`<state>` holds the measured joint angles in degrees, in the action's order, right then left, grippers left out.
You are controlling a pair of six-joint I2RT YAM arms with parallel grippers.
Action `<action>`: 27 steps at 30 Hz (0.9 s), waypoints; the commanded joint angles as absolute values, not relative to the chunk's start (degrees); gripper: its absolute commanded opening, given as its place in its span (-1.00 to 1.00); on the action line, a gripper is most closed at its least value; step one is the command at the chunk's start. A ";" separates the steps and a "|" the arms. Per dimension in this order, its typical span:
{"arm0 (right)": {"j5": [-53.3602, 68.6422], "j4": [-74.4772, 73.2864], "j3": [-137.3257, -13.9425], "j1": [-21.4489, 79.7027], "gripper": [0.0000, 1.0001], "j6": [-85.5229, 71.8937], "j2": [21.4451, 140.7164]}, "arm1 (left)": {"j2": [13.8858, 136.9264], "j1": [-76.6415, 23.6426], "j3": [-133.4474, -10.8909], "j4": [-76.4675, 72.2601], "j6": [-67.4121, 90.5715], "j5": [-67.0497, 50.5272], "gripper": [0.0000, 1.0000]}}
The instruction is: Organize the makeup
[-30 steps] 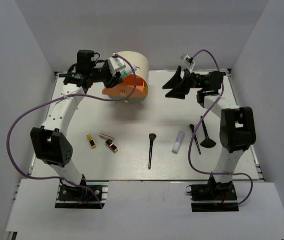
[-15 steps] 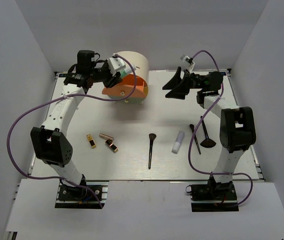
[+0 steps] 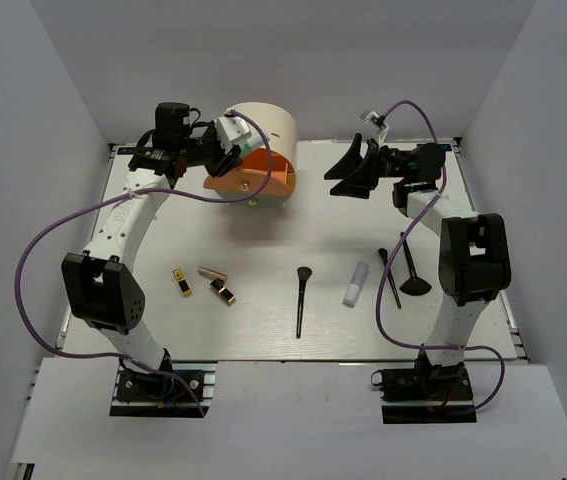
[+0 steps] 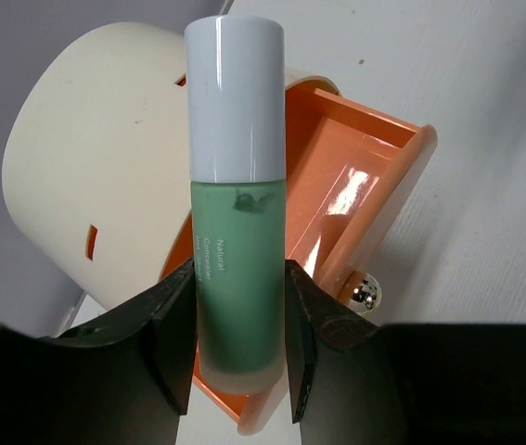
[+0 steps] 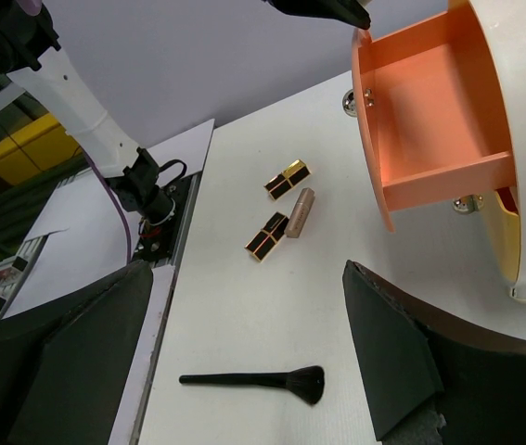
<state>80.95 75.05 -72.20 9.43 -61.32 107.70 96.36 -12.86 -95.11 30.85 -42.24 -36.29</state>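
My left claw (image 4: 239, 348) is clenched on a small frosted green bottle with a white cap (image 4: 237, 213). Its two black fingers (image 4: 174, 324) press the bottle's lower sides, and the cap sticks out past them. The bottle hangs in front of a cream half-round box (image 4: 96, 158) at the back of the white table (image 3: 263, 230). An orange drawer (image 4: 355, 176) stands pulled out of the box, and the bottle is over it. I cannot tell if the bottle touches the drawer.

My right claw (image 3: 336, 181) is at the back right, up off the table, with its fingers (image 5: 77, 352) spread wide and nothing between them.

The other makeup lies on the table nearer to me. On the left are two gold-and-black lipsticks (image 3: 181, 282) with a rose-gold lipstick (image 3: 213, 272) between them, all close together. In the middle lies a black-handled brush with a round head (image 3: 302, 300), alone. To its right lies a white tube (image 3: 356, 284). Just past the tube are a thin black brush (image 3: 390, 278) and a fan-shaped black brush (image 3: 411, 270), side by side.
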 commanded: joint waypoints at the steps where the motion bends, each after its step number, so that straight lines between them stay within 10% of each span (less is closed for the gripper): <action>1: 79.98 94.75 -71.98 9.05 0.78 -61.79 104.85 | 96.06 -13.10 -95.01 28.83 -42.80 -36.12 -0.05; 27: 81.73 94.23 -73.47 8.79 0.78 -60.91 105.47 | 92.47 -13.62 -92.91 16.12 -34.55 -28.23 0.15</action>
<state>80.77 75.05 -72.20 9.37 -61.47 107.70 96.27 -13.37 -93.97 23.40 -39.03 -31.27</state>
